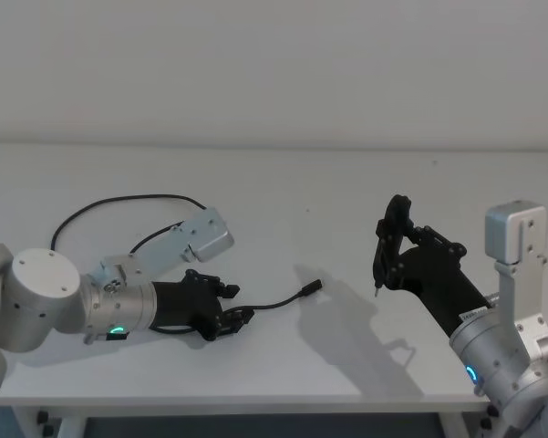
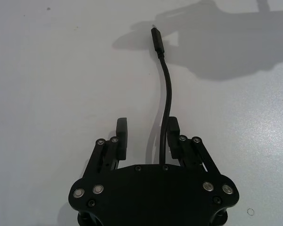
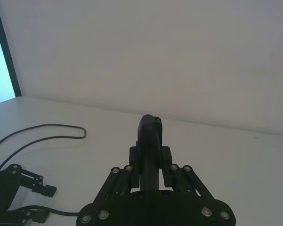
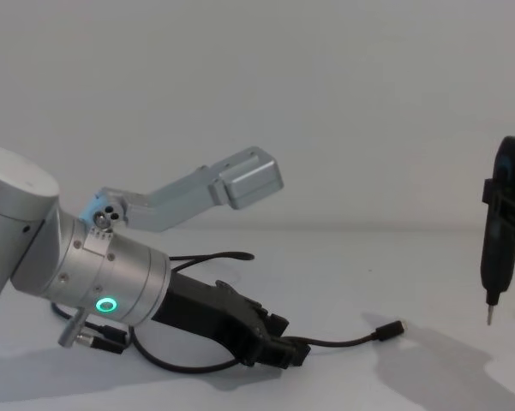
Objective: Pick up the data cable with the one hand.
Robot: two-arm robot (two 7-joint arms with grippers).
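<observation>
The data cable (image 1: pixel 275 304) is a thin black cord lying on the white table (image 1: pixel 346 192). One plug end (image 1: pixel 312 289) points toward the middle, and the rest loops away behind my left arm. My left gripper (image 1: pixel 240 303) sits low over the table and is open. In the left wrist view the cable (image 2: pixel 168 89) runs between the fingers, close along one finger (image 2: pixel 173 128). The chest view shows the left gripper (image 4: pixel 290 341) down at the cable (image 4: pixel 347 342). My right gripper (image 1: pixel 394 245) hangs above the right side of the table, shut on a black pin-tipped tool (image 4: pixel 500 231).
The cable's long loop (image 3: pixel 47 127) lies at the back left of the table. A silver camera bracket (image 1: pixel 205 234) juts from the left wrist. The table's front edge (image 1: pixel 255 397) runs just below the left arm.
</observation>
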